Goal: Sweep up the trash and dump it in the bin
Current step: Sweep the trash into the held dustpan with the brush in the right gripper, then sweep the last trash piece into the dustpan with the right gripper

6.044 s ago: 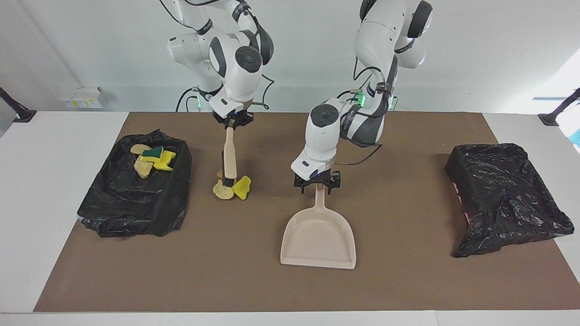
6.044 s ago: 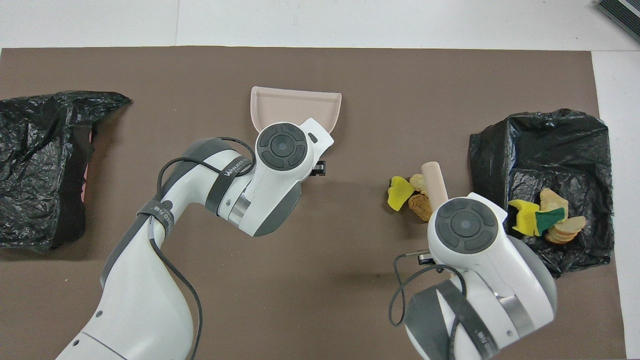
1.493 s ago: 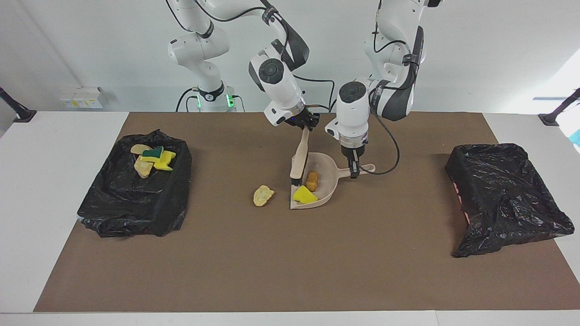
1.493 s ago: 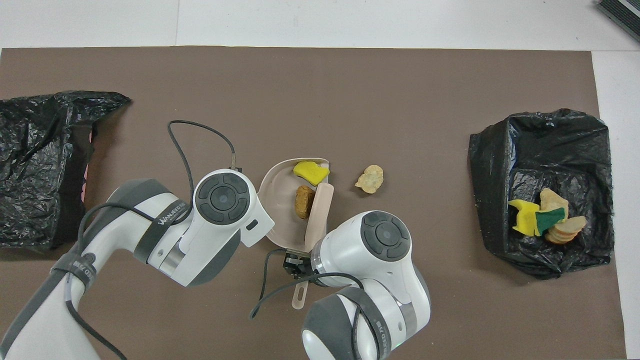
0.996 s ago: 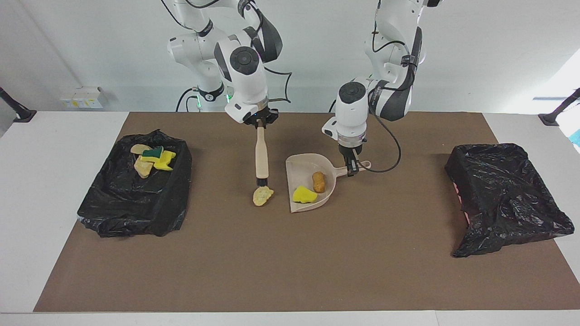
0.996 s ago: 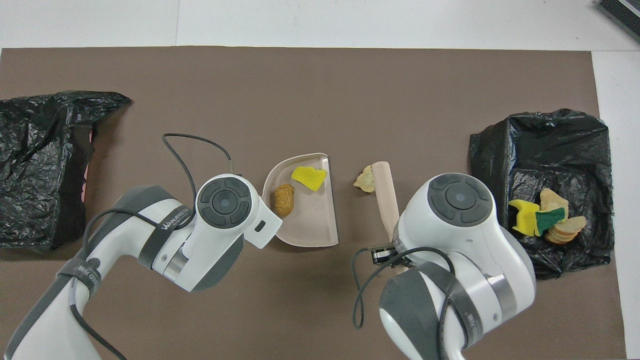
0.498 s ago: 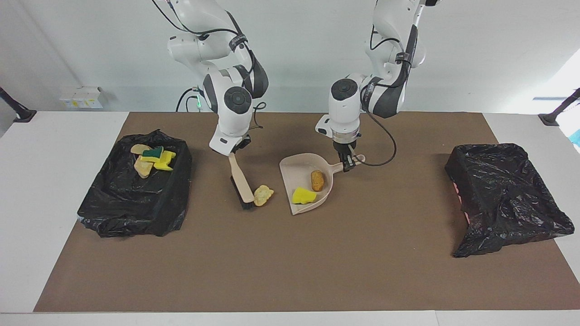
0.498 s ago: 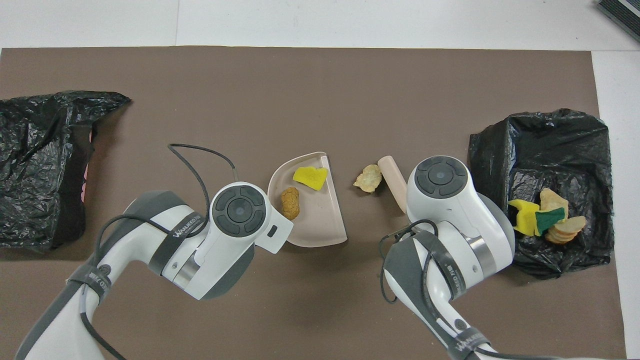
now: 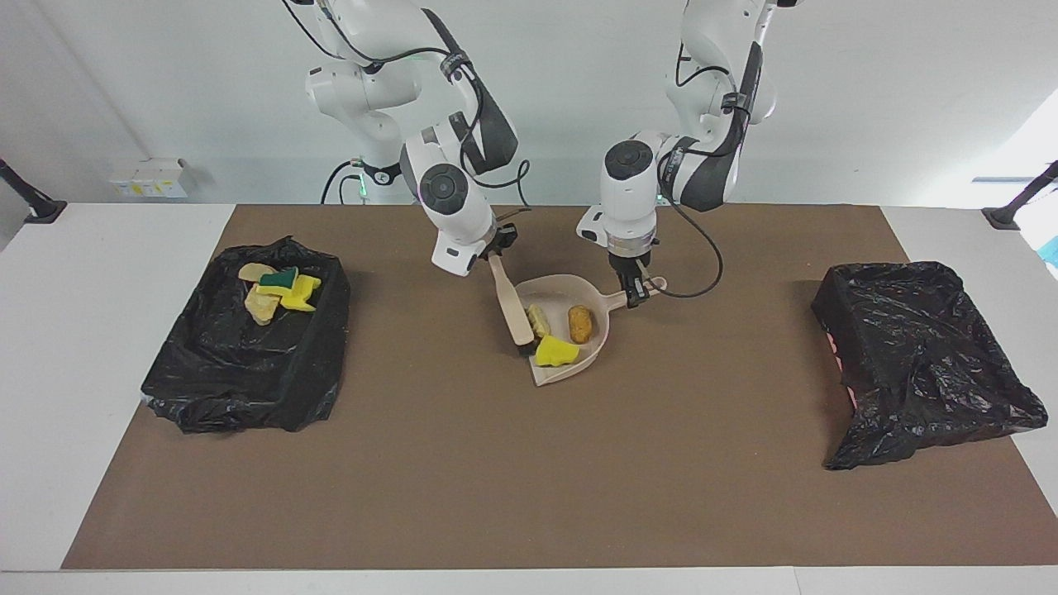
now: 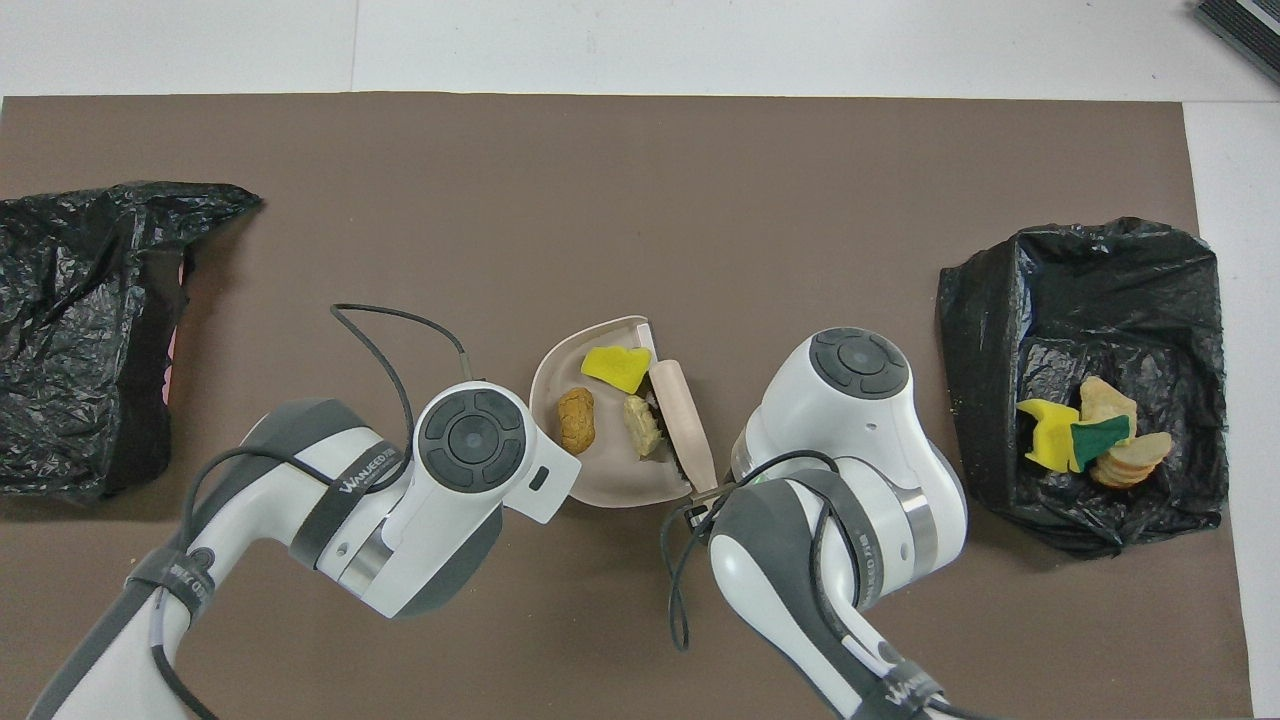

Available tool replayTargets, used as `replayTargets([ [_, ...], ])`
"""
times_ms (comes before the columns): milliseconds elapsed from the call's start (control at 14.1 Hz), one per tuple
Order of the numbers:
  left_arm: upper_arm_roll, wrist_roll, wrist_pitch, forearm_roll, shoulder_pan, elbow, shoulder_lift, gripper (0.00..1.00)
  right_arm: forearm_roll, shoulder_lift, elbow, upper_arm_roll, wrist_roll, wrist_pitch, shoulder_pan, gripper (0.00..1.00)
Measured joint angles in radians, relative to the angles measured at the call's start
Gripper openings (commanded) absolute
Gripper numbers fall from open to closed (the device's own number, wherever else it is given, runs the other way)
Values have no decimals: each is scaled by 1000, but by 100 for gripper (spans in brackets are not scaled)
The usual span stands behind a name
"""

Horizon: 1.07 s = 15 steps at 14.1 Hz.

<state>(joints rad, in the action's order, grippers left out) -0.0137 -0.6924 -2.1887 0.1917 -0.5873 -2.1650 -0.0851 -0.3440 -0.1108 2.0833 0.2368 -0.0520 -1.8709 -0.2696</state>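
Change: our brush (image 9: 511,307) is now pushing the tan scrap (image 9: 538,320) into the dustpan (image 9: 597,314).
Grips: right gripper (image 9: 494,254) clamping brush, left gripper (image 9: 633,292) clamping dustpan handle.
Meaning: we are nearing dumping into the bin (image 9: 248,388).

three sponge scraps (image 9: 555,330) lie in the dustpan (image 9: 597,347), four in the bin (image 9: 248,364).

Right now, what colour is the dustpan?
Pale pinkish beige; the dustpan shows best in the overhead view.
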Motion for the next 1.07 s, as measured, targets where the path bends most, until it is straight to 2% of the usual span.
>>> replayTargets([
  [284,11,-96,-51,-100,30,-21,4,0,-6,86,-11,-11,-166,44,7,0],
  [498,20,-271,-75,-222,100,-21,-4,0,-4,205,-14,-11,-294,144,13,0],
  [782,20,-302,-98,-244,129,-14,-17,0,18,374,10,-8,-350,280,10,0],
  [924,18,-304,-98,-246,126,-13,-20,0,30,432,81,-7,-326,262,12,0],
  [1067,17,-304,-93,-244,122,-8,-20,0,88,422,141,-8,-247,179,27,0],
])
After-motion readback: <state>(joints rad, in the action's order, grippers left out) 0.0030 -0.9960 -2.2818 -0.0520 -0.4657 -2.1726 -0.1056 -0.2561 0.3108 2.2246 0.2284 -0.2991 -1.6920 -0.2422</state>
